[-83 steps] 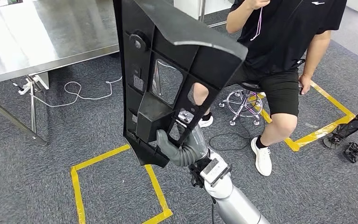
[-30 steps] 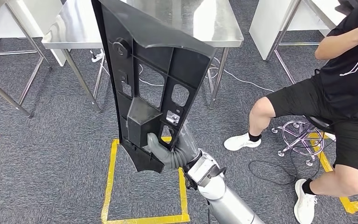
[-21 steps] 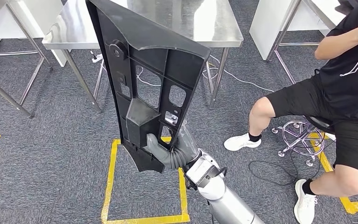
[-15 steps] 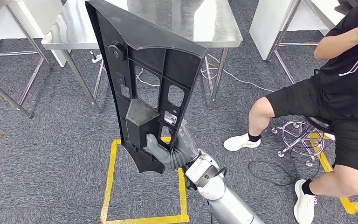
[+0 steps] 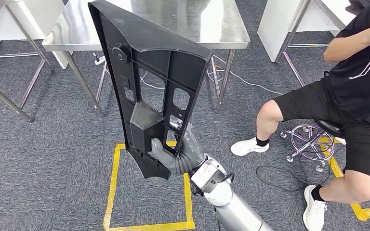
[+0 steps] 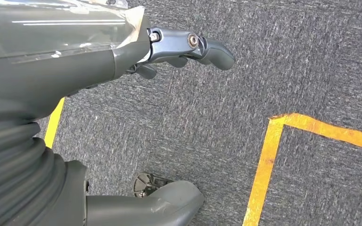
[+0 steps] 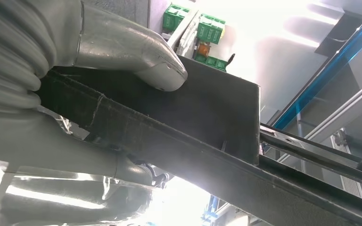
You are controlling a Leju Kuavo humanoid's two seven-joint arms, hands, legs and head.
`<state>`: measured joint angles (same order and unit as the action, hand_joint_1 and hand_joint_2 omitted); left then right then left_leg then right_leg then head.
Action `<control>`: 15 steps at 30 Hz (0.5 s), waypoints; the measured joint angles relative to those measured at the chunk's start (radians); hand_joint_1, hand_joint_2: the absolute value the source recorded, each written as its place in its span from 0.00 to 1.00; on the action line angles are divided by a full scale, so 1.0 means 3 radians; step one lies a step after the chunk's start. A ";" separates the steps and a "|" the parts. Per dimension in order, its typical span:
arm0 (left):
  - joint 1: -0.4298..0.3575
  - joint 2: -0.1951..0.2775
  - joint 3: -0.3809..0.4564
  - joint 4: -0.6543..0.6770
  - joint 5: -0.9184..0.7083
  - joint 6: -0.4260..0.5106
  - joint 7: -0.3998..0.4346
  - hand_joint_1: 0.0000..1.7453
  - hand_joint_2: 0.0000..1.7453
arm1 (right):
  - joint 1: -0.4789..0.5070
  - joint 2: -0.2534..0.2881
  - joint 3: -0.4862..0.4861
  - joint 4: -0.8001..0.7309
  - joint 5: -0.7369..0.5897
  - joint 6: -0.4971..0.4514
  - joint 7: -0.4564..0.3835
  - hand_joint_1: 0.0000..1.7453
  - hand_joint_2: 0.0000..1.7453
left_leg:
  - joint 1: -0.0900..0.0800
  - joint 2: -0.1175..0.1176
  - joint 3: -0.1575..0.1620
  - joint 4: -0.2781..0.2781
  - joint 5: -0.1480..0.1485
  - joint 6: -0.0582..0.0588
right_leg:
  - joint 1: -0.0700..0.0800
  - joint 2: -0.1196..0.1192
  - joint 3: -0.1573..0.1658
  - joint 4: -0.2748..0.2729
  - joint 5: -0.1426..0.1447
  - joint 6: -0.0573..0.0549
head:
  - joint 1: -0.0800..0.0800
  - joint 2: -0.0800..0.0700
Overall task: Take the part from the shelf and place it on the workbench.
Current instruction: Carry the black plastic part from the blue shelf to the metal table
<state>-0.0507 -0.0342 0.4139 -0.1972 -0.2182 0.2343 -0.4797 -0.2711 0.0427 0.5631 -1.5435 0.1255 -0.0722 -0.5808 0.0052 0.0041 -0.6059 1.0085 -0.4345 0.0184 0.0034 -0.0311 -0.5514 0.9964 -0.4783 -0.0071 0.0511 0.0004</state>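
Observation:
A long black plastic part [image 5: 149, 82] with ribs and cut-out windows stands upright in front of me. My right hand [image 5: 176, 156] grips it near its lower end, the thumb hooked by a boxy block on the part. In the right wrist view the grey thumb [image 7: 136, 52] presses on the part's dark edge [image 7: 207, 108]. The steel workbench [image 5: 212, 24] stands just beyond the part's top. My left hand [image 6: 99, 70] hangs over the carpet with its fingers [image 6: 193, 44] and thumb apart, holding nothing.
A person in black [image 5: 347, 86] sits on a chrome stool [image 5: 310, 142] at the right, feet out on the carpet. Yellow tape [image 5: 113, 192] marks a square on the floor below the part. Table legs [image 5: 82, 84] and a white cable [image 5: 250, 82] lie ahead.
The whole view has swung round since the earliest frame, bringing the steel workbench ahead and the person to the right. Over the last second the held part edged slightly left.

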 joint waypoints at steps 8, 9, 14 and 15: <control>0.0000 -0.0009 0.0037 -0.0001 0.0002 0.0031 -0.0009 0.00 1.00 | -0.0002 0.0015 0.0001 0.0004 -0.0001 0.0021 -0.0014 1.00 1.00 | 0.0025 -0.0014 0.0073 -0.0102 0.0026 0.0092 | -0.0009 0.0018 -0.0045 0.0127 -0.0077 0.0044 | 0.0003 -0.0001; -0.0003 -0.0012 0.0041 -0.0001 0.0002 0.0036 -0.0011 0.00 1.00 | 0.0001 0.0013 0.0001 0.0007 -0.0002 0.0025 -0.0017 1.00 1.00 | 0.0038 -0.0019 0.0096 -0.0127 0.0036 0.0102 | -0.0015 0.0042 -0.0130 0.0299 -0.0151 0.0038 | 0.0005 -0.0001; 0.0002 -0.0024 0.0058 0.0000 -0.0002 0.0048 -0.0006 0.00 1.00 | 0.0037 -0.0015 0.0001 0.0039 -0.0006 0.0031 -0.0021 1.00 1.00 | 0.0057 -0.0074 0.0106 -0.0121 0.0016 0.0076 | -0.0084 0.0085 -0.0424 0.0775 -0.0251 0.0122 | 0.0006 -0.0001; 0.0003 -0.0026 0.0060 0.0000 -0.0003 0.0049 -0.0002 0.00 1.00 | 0.0039 -0.0018 0.0001 0.0042 -0.0007 0.0031 -0.0021 1.00 1.00 | 0.0071 -0.0087 0.0108 -0.0105 0.0003 0.0053 | -0.0103 0.0085 -0.0316 0.0540 -0.0141 0.0165 | 0.0007 -0.0001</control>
<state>-0.0500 -0.0422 0.4318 -0.1973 -0.2191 0.2490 -0.4804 -0.2594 0.0374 0.5634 -1.5309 0.1234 -0.0628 -0.5872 0.0264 -0.0220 -0.5736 0.9770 -0.4337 0.0344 -0.0275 -0.0057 -0.6463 1.1585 -0.5207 0.0424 0.0532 0.0000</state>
